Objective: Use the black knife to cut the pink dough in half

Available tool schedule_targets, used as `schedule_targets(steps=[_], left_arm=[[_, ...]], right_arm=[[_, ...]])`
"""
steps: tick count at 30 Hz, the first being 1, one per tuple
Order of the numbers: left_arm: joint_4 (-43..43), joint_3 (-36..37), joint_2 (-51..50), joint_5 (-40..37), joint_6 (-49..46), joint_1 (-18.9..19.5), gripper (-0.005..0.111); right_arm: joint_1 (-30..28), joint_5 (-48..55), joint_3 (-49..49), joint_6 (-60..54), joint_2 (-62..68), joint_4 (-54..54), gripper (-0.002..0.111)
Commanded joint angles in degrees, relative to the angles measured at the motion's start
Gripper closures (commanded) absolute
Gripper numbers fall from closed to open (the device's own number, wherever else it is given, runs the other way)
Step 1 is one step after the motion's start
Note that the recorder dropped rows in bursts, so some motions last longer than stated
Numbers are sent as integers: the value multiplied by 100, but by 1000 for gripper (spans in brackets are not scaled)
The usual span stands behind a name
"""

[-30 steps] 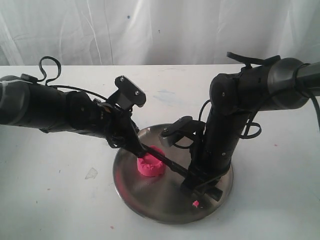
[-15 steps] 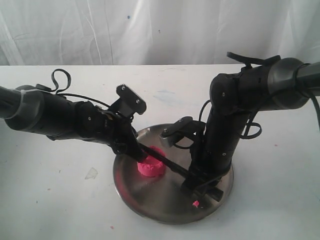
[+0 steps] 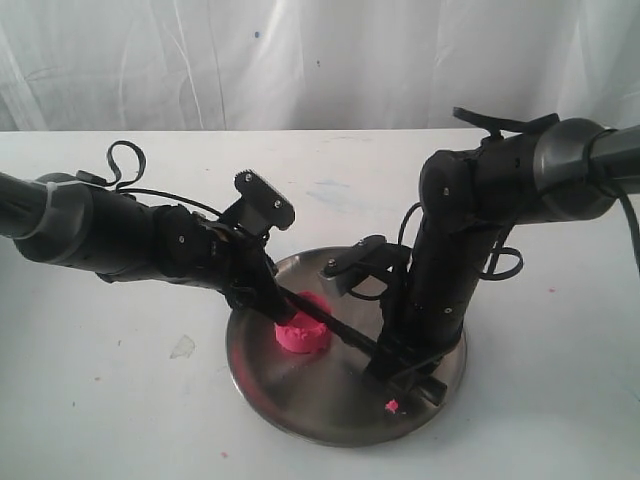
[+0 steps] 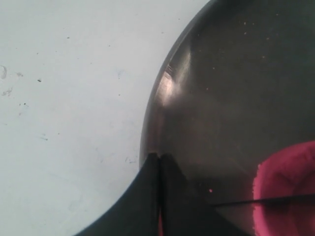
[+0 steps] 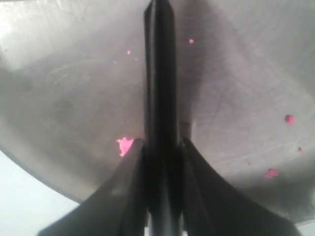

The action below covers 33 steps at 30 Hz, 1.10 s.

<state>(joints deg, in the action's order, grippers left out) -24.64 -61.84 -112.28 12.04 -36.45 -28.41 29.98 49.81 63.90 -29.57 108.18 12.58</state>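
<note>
On steel plate (image 3: pixel 300 400); soft pink dough (image 3: pixel 302 335) under slim black knife (image 3: pixel 345 333) (right pincer (image 5: pixel 162 142) grasping handle); left pincer (image 4: pixel 158 157) clenched

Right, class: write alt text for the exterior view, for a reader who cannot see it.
The right gripper holds a black knife laid across a pink dough puck on a round steel plate. The closed left gripper sits at the blade's far end, beside the dough, all on a white table.

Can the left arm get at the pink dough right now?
Likely yes: the left gripper sits at the edge of the pink dough, nothing between them, though the black knife held by the right gripper lies across its top.
</note>
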Motion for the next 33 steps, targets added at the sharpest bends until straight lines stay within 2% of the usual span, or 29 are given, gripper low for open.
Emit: schedule_targets(steps=[1,12,18,33], left_arm=[[-61,45,-123,-387,70,-32,107],[-46,45,-123,-473,70,-32,107],[428,45,-219,-563,59,-32,107],[428,45,-577,-607,49,-32,107]], right_arm=[[24,-358,2,4,126,2,108],[24,-516,2,4,168,2,108],[24,-516,2,4,168,2,108],[24,-541,2,4,168,2,108]])
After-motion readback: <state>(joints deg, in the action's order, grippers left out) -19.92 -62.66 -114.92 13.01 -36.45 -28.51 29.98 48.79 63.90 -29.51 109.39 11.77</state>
